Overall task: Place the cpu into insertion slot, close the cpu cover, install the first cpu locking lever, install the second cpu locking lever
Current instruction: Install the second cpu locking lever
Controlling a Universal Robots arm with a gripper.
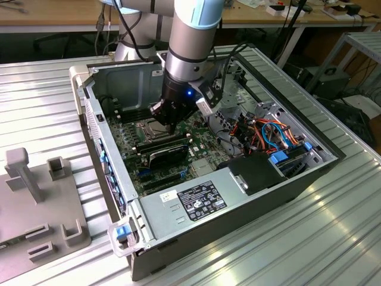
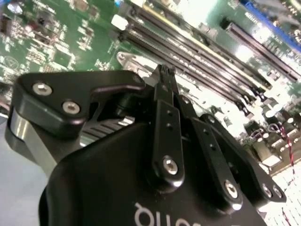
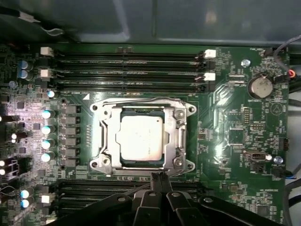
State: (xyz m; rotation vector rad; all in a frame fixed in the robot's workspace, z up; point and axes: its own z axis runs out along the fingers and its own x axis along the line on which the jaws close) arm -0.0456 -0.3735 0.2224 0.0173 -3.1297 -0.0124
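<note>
The cpu (image 3: pixel 143 140), a flat silvery square, lies in the insertion slot (image 3: pixel 165 141), whose dark rim shows around it on the green board. The cpu cover (image 3: pixel 109 136), a silvery frame, lies flat over the chip's edges. A thin metal lever (image 3: pixel 141 100) runs along the cover's side that faces the memory slots. My gripper (image 3: pixel 158 180) is shut, its black fingertips together just off the opposite edge of the cover, with nothing visible between them. In the exterior view the gripper (image 1: pixel 166 121) hangs low inside the open computer case, right beside the socket (image 1: pixel 149 128). The second wrist view shows the shut fingers (image 2: pixel 164 77) over the board.
Long black memory slots (image 3: pixel 127 61) flank the socket on two sides. Capacitors (image 3: pixel 46 127) and a coin battery (image 3: pixel 260 86) stand nearby. Orange and blue cables (image 1: pixel 274 134) fill the case's right side. A grey fixture (image 1: pixel 41 196) sits at the exterior view's left.
</note>
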